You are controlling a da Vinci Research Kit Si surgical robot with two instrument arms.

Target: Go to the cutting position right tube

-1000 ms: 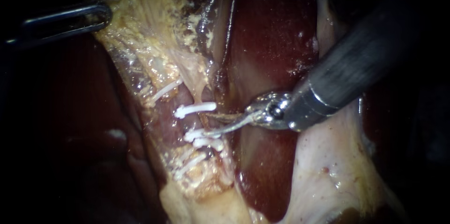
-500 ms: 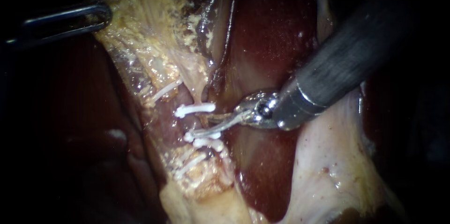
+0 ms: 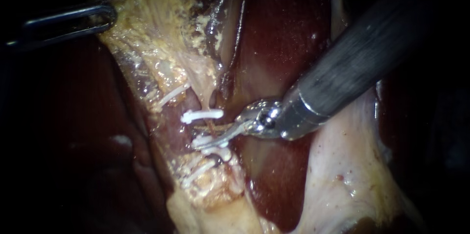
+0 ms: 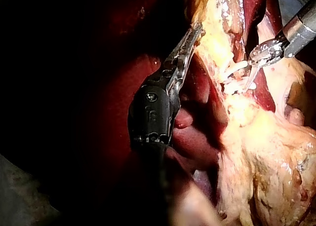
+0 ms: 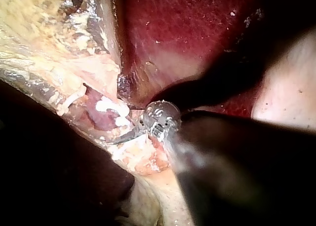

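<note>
My right instrument comes in from the upper right, its shaft steep over the liver. Its two thin curved blades stand open, one on each side of a thin tube. They lie between the upper white clip and the lower white clips. The right wrist view shows one blade beside the clips. My left instrument sits at the upper left, its jaws shut on the pale yellow tissue. In its own view the jaws lie along that tissue.
Dark red liver lies behind the right shaft. A second pair of white clips sits further left on the tissue strip. Pale fatty tissue fills the lower right. The left side is dark.
My right instrument has slid leftward and slightly down; its open blades now reach across the tube between the clips. The left instrument has held still.
</note>
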